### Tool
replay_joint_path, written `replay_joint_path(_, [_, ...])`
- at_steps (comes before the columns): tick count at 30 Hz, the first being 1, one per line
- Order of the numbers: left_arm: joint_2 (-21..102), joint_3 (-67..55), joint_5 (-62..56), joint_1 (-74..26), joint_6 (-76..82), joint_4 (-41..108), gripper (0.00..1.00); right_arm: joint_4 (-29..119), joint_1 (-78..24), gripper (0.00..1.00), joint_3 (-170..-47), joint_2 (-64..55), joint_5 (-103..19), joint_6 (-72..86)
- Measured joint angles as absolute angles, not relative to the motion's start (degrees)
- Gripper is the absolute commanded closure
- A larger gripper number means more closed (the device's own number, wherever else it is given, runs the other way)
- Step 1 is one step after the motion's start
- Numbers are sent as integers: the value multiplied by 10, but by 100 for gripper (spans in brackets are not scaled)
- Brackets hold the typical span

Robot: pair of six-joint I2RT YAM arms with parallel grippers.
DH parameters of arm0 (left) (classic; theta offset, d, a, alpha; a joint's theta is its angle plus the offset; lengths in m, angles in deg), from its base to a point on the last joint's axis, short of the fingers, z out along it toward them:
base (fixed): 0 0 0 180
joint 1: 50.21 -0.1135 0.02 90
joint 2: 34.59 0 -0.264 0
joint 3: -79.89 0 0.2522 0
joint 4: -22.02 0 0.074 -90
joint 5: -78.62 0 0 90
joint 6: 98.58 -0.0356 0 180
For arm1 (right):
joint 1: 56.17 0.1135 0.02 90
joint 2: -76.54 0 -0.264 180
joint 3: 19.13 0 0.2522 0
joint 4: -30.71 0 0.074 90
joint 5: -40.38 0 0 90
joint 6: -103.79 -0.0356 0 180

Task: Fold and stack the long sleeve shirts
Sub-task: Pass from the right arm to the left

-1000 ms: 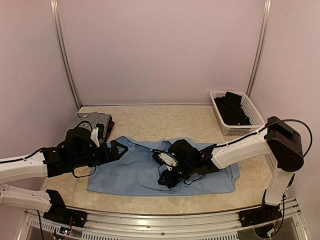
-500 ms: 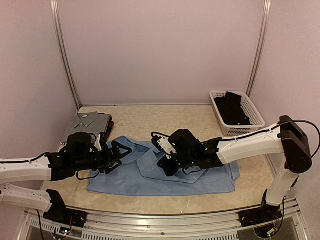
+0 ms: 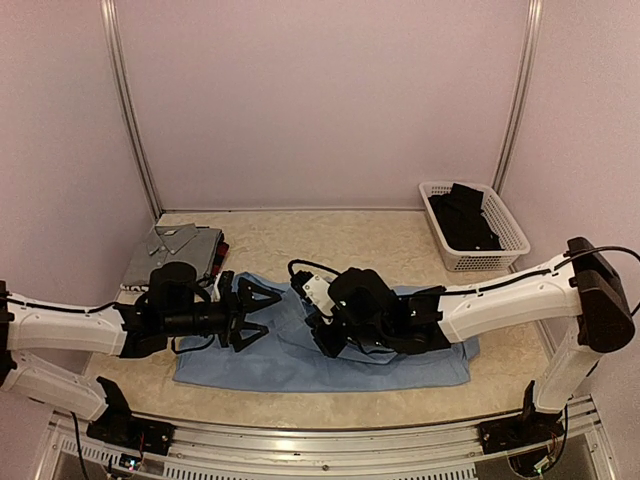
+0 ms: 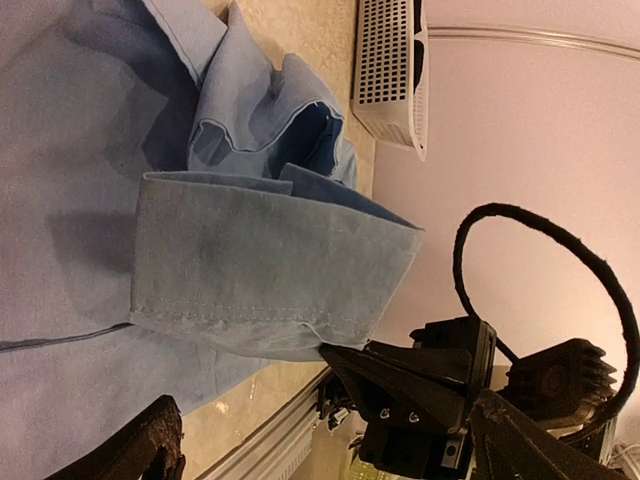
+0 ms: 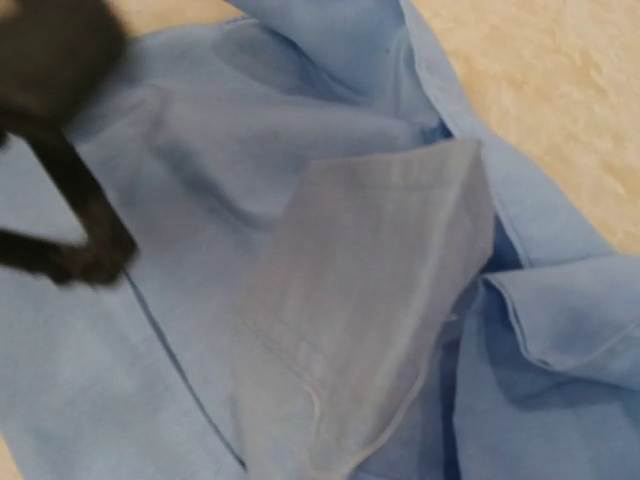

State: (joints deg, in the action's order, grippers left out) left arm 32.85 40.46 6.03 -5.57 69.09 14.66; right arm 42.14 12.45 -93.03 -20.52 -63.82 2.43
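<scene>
The large light blue shirt [image 3: 400, 355] lies spread on the table. My right gripper [image 3: 322, 330] is shut on its sleeve cuff [image 4: 270, 265] and holds the cuff lifted over the shirt's left half. In the left wrist view its black jaws [image 4: 400, 385] pinch the cuff's edge. In the right wrist view the cuff [image 5: 370, 300] hangs over my own fingers and hides them. My left gripper [image 3: 247, 312] is open and empty just left of the cuff, fingers [image 4: 150, 450] spread. The folded grey shirt [image 3: 175, 248] lies at the back left on the red-and-black plaid one [image 3: 221, 252].
A white mesh basket [image 3: 482, 261] holding dark clothes stands at the back right. Bare table runs behind the blue shirt. The metal rail [image 3: 330, 440] lines the near edge. Both forearms reach low across the shirt toward each other.
My right gripper has lifted the cuff up from the shirt. My left gripper has moved right, toward the cuff, still open.
</scene>
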Motion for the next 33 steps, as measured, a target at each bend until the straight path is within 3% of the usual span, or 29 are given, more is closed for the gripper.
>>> replay_joint_path(18, [407, 405, 126, -69, 778, 38, 10, 398, 181, 100, -910, -205, -700, 76])
replay_joint_path(33, [434, 436, 153, -72, 824, -15, 24, 386, 223, 100, -908, -215, -732, 118])
